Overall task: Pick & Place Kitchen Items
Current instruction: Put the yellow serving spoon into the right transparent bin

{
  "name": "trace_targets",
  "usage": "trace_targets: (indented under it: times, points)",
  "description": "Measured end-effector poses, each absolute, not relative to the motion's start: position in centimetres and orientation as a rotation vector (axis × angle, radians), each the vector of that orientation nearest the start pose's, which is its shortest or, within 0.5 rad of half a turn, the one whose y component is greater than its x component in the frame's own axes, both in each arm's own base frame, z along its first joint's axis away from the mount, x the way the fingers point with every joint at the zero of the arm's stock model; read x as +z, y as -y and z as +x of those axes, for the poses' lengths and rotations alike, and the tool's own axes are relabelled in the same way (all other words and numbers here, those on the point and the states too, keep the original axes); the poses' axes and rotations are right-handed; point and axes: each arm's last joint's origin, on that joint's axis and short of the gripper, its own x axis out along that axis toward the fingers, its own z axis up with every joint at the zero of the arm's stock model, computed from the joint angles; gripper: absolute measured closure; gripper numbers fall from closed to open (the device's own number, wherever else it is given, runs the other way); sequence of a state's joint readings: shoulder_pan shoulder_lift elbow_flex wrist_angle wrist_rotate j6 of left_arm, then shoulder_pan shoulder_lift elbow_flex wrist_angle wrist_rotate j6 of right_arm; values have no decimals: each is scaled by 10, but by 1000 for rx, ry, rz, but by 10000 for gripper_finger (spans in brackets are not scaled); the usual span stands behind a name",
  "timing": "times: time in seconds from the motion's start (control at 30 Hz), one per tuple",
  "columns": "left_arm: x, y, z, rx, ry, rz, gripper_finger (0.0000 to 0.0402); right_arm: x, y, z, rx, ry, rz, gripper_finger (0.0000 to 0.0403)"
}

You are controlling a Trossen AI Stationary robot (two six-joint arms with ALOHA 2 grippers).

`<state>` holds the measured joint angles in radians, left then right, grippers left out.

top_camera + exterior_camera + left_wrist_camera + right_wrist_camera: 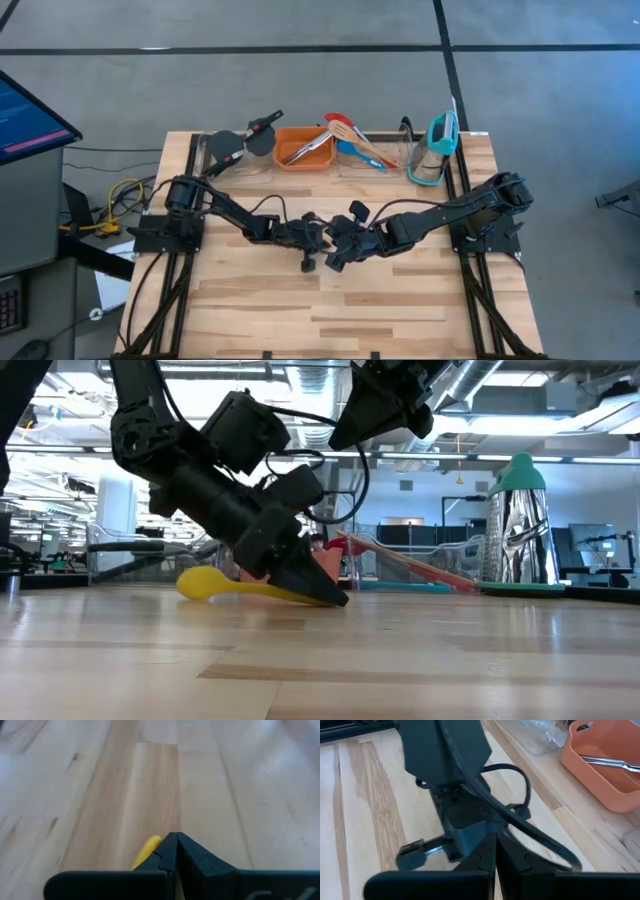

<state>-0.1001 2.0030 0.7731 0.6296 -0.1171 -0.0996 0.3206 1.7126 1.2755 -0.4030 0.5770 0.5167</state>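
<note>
A yellow spoon (212, 583) lies flat on the table, its bowl away from my left gripper and its handle running under it. My left gripper (338, 599) slants down to the tabletop at mid-table, shut; in the left wrist view the yellow handle (148, 849) shows just beside the shut fingertips (176, 840). The arms hide the spoon in the high view. My right gripper (495, 851) hangs shut and empty above the left one (350, 430). Other kitchen items sit in bins at the far edge. My left gripper's shut fingers (167, 851) stand over the free end of the spoon's handle (300, 595), slanting down onto the table. No yellow shows between the two fingers. Whether they touch the handle I cannot tell; the fingers themselves hide that spot.
Along the far edge stand an orange bin (305, 148) holding metal tongs, a clear bin with black spatulas (240, 145), a clear bin with red, blue and wooden utensils (355, 145), and a teal-topped metal grater (435, 150). The near half of the wooden table (330, 310) is bare.
</note>
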Motion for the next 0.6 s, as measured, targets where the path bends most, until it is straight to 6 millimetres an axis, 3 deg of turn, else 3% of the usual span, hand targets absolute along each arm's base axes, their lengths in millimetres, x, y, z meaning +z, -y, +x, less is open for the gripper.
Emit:
trace_targets:
  times: [0.6]
  points:
    - [78, 27, 347, 51, -600, -47, 399, 246, -100, 351, -426, -682, 114, 403]
